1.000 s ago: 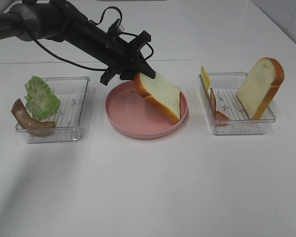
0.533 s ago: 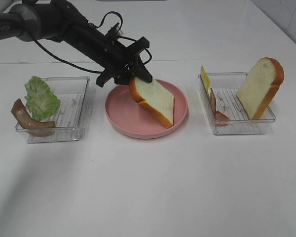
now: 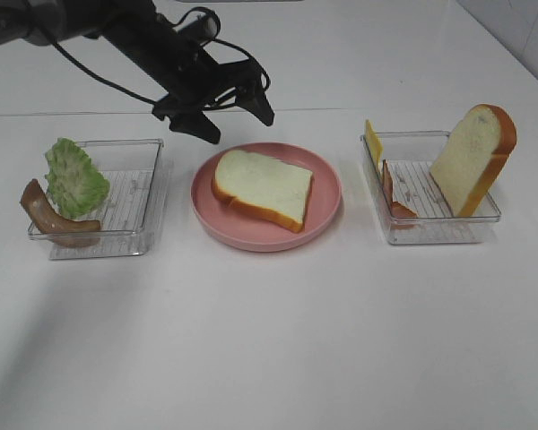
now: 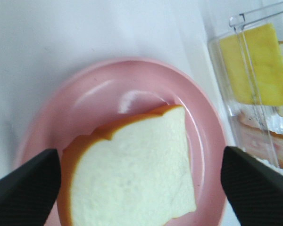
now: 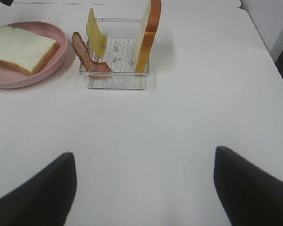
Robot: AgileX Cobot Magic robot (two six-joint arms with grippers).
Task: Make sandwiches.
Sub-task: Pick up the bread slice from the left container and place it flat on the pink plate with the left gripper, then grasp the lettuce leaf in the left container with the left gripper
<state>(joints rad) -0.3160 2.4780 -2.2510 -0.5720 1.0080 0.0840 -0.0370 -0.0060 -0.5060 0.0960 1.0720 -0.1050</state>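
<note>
One white bread slice [image 3: 260, 186] with an orange-brown crust lies flat on the round pink plate [image 3: 327, 211]. My left gripper [image 3: 235, 125] hovers open just above the plate's far edge and holds nothing. The left wrist view looks down on the bread slice [image 4: 132, 174] between the spread fingers [image 4: 23, 193]. A second bread slice [image 3: 473, 159] leans upright in the right tray [image 3: 435, 235], beside yellow cheese [image 3: 373, 141] and a bacon strip [image 3: 394, 193]. Green lettuce [image 3: 74, 177] and a sausage [image 3: 54, 215] rest in the left tray [image 3: 134, 242]. My right gripper [image 5: 144, 188] is open and empty over bare table.
The right wrist view shows the right tray [image 5: 115, 80] with the upright bread [image 5: 148, 35], cheese [image 5: 95, 37] and bacon [image 5: 85, 56], and the plate [image 5: 19, 80] to its left. The table's edge lies past the right tray. White tabletop stretches in front of the trays.
My left gripper opened and let go of the bread slice, which dropped from tilted to flat on the plate. The gripper then drew back to the left.
</note>
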